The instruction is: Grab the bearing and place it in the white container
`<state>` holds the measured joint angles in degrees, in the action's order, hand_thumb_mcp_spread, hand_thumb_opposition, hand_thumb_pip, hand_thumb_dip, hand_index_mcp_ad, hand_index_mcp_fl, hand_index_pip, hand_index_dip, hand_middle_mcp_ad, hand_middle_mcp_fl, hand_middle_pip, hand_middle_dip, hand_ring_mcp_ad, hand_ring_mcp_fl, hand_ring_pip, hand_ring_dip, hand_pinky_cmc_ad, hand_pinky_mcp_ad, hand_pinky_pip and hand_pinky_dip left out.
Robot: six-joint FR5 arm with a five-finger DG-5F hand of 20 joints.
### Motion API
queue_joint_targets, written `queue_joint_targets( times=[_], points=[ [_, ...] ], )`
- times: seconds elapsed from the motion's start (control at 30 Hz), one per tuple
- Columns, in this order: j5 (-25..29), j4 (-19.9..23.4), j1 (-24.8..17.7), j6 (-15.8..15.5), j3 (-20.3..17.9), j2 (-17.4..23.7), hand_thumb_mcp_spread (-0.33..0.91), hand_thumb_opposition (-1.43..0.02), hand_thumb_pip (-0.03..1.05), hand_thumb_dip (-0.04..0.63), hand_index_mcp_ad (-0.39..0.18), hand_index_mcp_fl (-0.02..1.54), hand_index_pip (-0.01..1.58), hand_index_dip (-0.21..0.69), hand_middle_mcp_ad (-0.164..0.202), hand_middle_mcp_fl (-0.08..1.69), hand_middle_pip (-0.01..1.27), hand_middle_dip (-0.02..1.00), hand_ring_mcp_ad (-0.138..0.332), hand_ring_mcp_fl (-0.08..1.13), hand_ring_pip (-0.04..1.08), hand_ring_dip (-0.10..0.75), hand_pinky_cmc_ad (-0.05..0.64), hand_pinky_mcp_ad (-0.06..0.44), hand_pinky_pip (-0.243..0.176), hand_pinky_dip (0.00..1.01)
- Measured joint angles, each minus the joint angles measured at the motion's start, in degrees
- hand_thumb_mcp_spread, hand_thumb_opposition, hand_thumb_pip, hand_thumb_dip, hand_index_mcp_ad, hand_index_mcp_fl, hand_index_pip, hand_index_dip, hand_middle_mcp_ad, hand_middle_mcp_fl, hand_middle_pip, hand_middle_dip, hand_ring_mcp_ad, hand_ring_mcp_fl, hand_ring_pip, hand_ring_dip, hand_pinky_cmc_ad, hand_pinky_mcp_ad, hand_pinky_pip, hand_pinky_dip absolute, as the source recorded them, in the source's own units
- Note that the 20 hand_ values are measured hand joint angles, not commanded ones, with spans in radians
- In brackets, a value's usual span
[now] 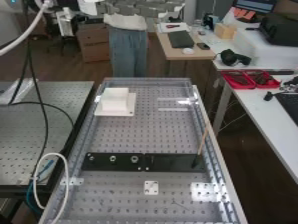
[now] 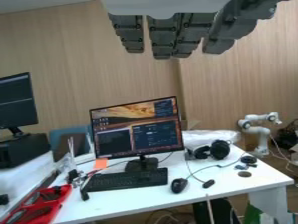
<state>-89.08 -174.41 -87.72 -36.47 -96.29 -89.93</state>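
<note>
At the top edge of the high view, the hand (image 1: 143,9) is up above the bench's far end, well away from the bearings. Its dark grey fingers are straight; in the wrist view the hand (image 2: 173,32) is open, with nothing held. Small metal ring-like parts, seemingly the bearings, sit on a black plate (image 1: 174,162) across the bench: one (image 1: 135,159) near the plate's middle, another (image 1: 112,159) and a third (image 1: 91,157) towards its left end. The white container (image 1: 115,101) stands on a pale base at the bench's far left; its inside cannot be made out.
A thin brown rod (image 1: 202,141) leans up from the black plate's right end. Nearer lies a small white square plate (image 1: 151,188). A white cable (image 1: 64,177) loops over the bench's left edge. In the wrist view, a white desk (image 2: 140,197) carries a monitor (image 2: 138,130) and keyboard (image 2: 126,180).
</note>
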Motion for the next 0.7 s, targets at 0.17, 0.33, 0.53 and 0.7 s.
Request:
queue_joint_targets(
  times=[0.17, 0.33, 0.53, 0.7],
  points=[
    [-0.08, -0.54, 0.05, -0.65, 0.78, -0.1, 0.02, -0.02, 0.02, 0.002, 0.009, 0.02, 0.0, 0.016, 0.07, 0.02, 0.02, 0.03, 0.017, 0.0, 0.01, 0.009, 0.047, 0.051, -0.01, 0.02],
    [-0.34, -0.97, 0.05, -1.27, 1.35, -0.27, 0.15, -0.39, 0.11, 0.007, 0.051, 0.02, 0.03, 0.016, 0.073, 0.01, 0.09, 0.03, 0.026, 0.0, 0.04, -0.024, 0.15, 0.103, -0.03, 0.06],
    [-0.54, -0.96, -0.14, -1.59, 1.55, -0.38, 0.19, -0.6, 0.11, 0.009, 0.08, 0.02, 0.06, 0.016, 0.089, 0.01, 0.12, 0.03, 0.106, 0.02, 0.07, -0.037, 0.281, 0.185, -0.075, 0.11],
    [0.25, -0.06, -0.51, -2.59, 0.82, -0.34, 0.2, -0.67, 0.11, 0.009, 0.096, 0.02, 0.07, 0.016, 0.105, 0.01, 0.14, 0.03, 0.138, 0.03, 0.09, -0.037, 0.314, 0.215, -0.096, 0.12]
  ],
)
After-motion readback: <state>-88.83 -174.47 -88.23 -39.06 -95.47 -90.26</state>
